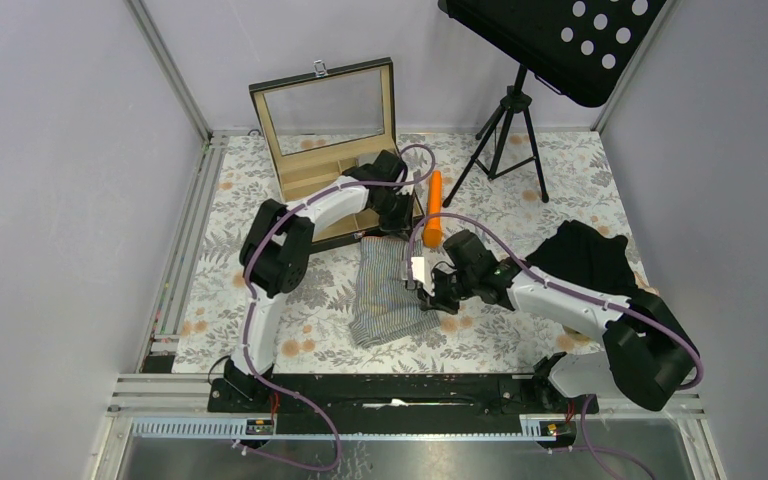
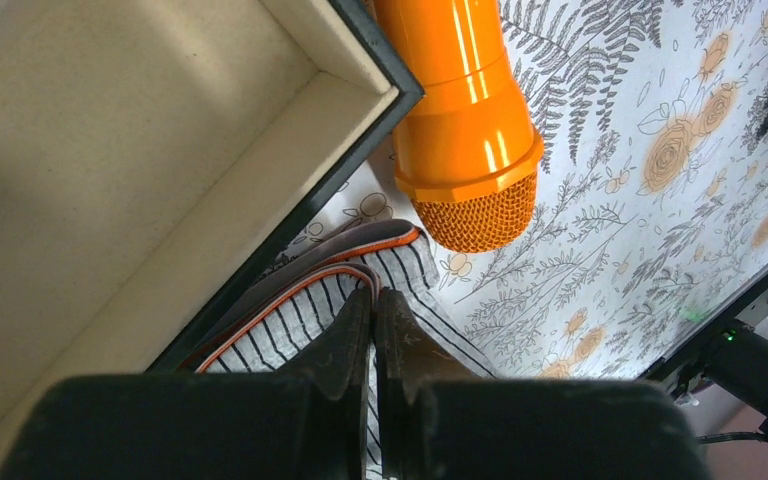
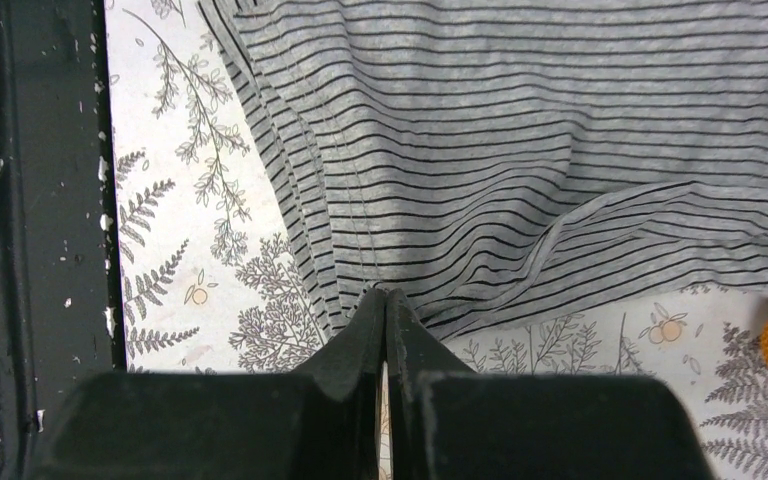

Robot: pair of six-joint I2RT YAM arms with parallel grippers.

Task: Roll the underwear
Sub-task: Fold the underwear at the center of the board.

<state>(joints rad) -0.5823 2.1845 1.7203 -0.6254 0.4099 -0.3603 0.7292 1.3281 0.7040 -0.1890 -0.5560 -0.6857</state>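
**Two Grippers Pinch the Striped Underwear**

The table (image 1: pixel 560 190) is covered with a white cloth. The cloth has grey ferns and small orange flowers printed on it. Plain pale walls (image 1: pixel 60 150) stand around the table, and metal rails (image 1: pixel 185 230) run along its left side and near edge. At the back sits a wooden box (image 1: pixel 310 180) with its glass lid standing open. Inside, the box looks smooth and cream. A black music stand (image 1: pixel 550 40) with round holes stands on three thin legs in the far right corner.

The striped underwear (image 1: pixel 385 295) lies in the middle of the table, just in front of the box. It is soft and light grey, with thin dark lines and an orange trim on one edge. It is wrinkled where it is pulled.

The left gripper (image 2: pixel 374 295) is pinched tight on its far edge, by the box corner. The right gripper (image 3: pixel 385 295) is pinched tight on its right edge, and the folds bunch toward the tips.

An orange stick (image 1: pixel 434 210) lies just beside the far edge. It is shiny and smooth, with a bumpy net end.

The black underwear (image 1: pixel 585 258) sits in a soft heap on the right, apart from the striped one.
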